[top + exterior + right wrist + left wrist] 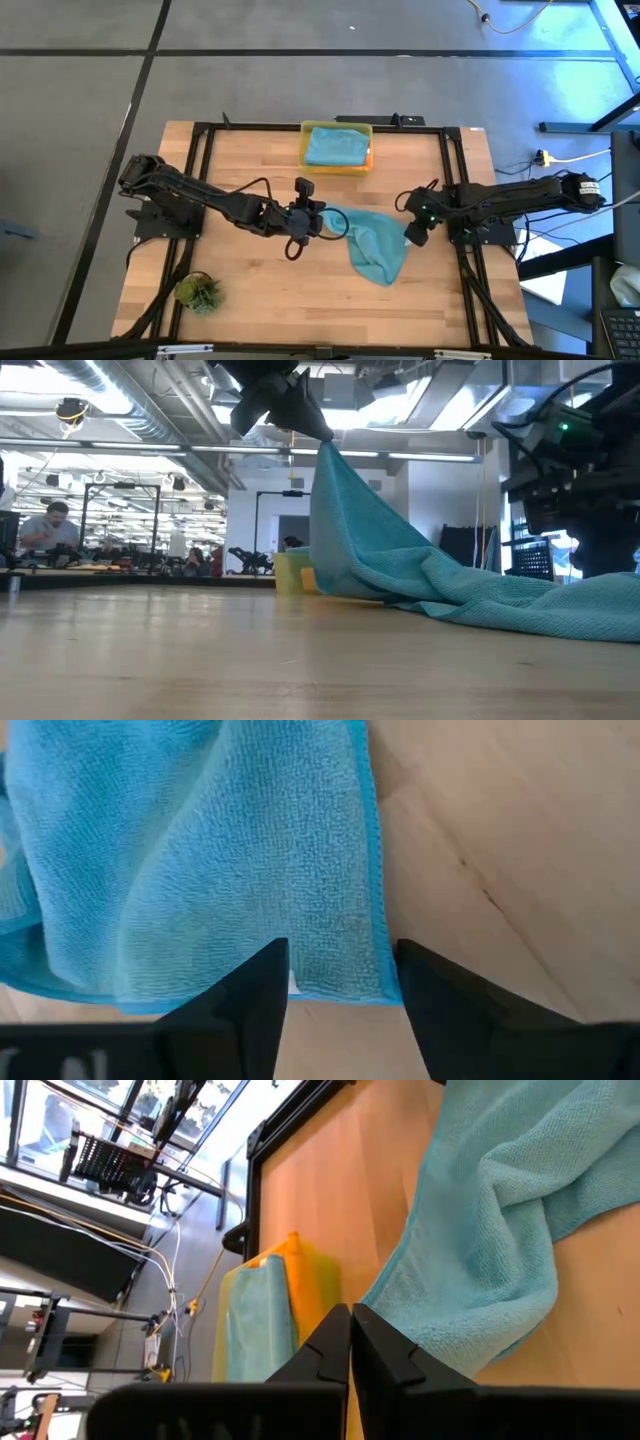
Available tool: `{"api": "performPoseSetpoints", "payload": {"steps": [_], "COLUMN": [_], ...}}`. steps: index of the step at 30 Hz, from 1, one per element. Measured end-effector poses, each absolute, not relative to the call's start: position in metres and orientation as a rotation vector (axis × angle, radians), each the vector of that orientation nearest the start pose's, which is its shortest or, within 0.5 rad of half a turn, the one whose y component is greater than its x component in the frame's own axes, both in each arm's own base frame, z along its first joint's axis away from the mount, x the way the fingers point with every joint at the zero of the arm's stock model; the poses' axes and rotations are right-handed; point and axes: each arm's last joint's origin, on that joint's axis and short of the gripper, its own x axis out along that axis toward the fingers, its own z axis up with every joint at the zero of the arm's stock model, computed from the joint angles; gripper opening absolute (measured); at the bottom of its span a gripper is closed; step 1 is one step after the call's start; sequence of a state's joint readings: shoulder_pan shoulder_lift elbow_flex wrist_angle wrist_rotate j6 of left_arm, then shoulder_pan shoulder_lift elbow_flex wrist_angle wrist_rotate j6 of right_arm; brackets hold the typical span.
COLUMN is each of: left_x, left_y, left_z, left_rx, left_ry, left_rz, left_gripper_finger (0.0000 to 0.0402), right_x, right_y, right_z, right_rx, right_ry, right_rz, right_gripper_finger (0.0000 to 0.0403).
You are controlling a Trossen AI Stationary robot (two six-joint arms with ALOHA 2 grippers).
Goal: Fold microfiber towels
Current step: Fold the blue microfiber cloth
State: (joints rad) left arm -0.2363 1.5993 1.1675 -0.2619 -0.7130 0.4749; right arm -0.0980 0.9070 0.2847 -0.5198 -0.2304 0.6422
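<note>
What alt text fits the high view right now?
The left gripper, shut, pinches a corner of a teal-blue towel at the wooden table's centre; the right gripper is open at its opposite edge. Another teal towel fills the yellow bin.

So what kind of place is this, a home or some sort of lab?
Most likely a robotics lab or workshop, not a home. The wooden table sits in a black metal frame on a bare concrete floor, exposed ducts run along the ceiling, and people work at benches in the open room behind.
</note>
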Motion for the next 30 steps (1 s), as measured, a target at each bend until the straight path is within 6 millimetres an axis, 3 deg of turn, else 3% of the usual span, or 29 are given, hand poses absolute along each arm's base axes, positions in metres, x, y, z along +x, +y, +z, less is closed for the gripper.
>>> {"api": "performPoseSetpoints", "payload": {"steps": [5,14,21,25,30], "left_x": [0.339,0.339,0.339,0.336,0.328], "left_y": [-0.062,-0.062,-0.062,-0.06,-0.057], "left_z": [0.262,0.262,0.262,0.265,0.279], "left_rx": [0.77,0.769,0.775,0.825,0.84], "left_ry": [0.728,0.728,0.73,0.743,0.724], "left_rz": [0.305,0.307,0.32,0.359,0.404], "left_gripper_finger": [0.0,0.0,0.0,0.0,0.0], "right_x": [0.13,0.136,0.142,0.153,0.168], "right_y": [-0.006,-0.006,-0.006,-0.01,-0.014], "right_z": [0.122,0.128,0.134,0.157,0.209], "right_rx": [0.763,0.708,0.674,0.608,0.481], "right_ry": [1.11,1.061,1.006,0.938,0.837], "right_rz": [-0.227,-0.145,-0.124,-0.157,-0.191], "right_gripper_finger": [0.0159,0.0015,0.0005,0.0003,0.0002]}}
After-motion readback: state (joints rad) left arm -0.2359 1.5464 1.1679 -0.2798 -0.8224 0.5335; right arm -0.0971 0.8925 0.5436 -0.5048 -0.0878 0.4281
